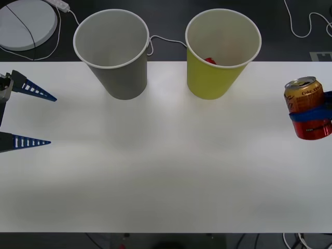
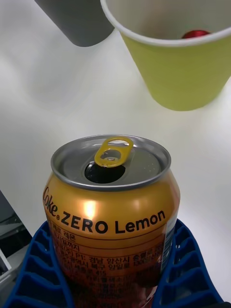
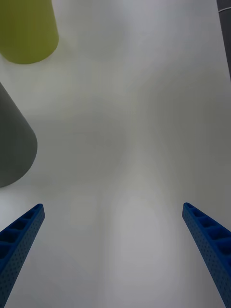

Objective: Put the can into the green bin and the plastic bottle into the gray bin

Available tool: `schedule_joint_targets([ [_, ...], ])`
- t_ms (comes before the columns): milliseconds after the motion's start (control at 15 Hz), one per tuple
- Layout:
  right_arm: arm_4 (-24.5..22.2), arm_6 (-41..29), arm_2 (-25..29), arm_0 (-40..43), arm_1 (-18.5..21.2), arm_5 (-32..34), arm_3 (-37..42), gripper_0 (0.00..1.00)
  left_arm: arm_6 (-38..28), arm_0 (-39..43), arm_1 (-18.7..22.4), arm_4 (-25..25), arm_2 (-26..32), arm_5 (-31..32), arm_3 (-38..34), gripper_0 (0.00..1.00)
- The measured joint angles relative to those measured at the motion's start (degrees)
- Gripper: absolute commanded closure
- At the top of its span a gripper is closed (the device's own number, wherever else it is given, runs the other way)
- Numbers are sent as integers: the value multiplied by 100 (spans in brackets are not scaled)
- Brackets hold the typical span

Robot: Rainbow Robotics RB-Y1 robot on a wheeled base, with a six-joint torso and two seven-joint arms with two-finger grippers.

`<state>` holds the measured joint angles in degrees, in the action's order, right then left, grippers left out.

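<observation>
can: the can (image 1: 305, 107) sits upright in the right end effector (image 1: 311, 115), blue fingers pinched on its body, out at the bench's (image 1: 166, 171) right edge
target: the green bin (image 1: 220, 54) is off toward the robot's left and farther forward, mouth up, something red already inside
axis: can's long axis vertical, so probably carry over the rim, then let go
other arm: left end effector (image 1: 39, 119) spread wide at the left edge, nearer the gray bin (image 1: 111, 52)
</observation>
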<state>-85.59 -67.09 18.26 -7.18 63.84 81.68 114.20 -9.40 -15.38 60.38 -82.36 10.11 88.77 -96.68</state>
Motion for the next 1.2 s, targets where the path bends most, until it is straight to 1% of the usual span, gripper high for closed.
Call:
schedule_joint_targets([
  [133, -72, -374, -304, -725, 104, 247, -66, 100, 0, 0, 0, 0, 0, 0, 0, 0],
  [333, -162, -531, -847, -1913, 120, 720, -561, 100, 0, 0, 0, 0, 0, 0, 0, 0],
  [467, -271, -531, -1381, -2777, 121, 829, -1095, 100, 0, 0, 0, 0, 0, 0, 0, 0],
  [600, -489, -530, -2003, -3556, 93, 832, -1562, 100, -1, 0, 0, 0, 0, 0, 0, 0],
  [733, -827, -526, -2595, -4286, -74, 832, -2036, 100, -1, 0, 0, 0, 0, 0, 0, 0],
  [800, -982, -526, -2789, -4561, -191, 832, -2247, 100, -1, 0, 0, 0, 0, 0, 0, 0],
  [933, -1322, -515, -3022, -5017, -492, 832, -2673, 100, -1, 0, 0, 1, 0, 0, 0, 0],
  [1200, -1928, -387, -3240, -5624, -1096, 832, -3369, 100, 0, 0, 0, 1, 0, 0, 0, 0],
])
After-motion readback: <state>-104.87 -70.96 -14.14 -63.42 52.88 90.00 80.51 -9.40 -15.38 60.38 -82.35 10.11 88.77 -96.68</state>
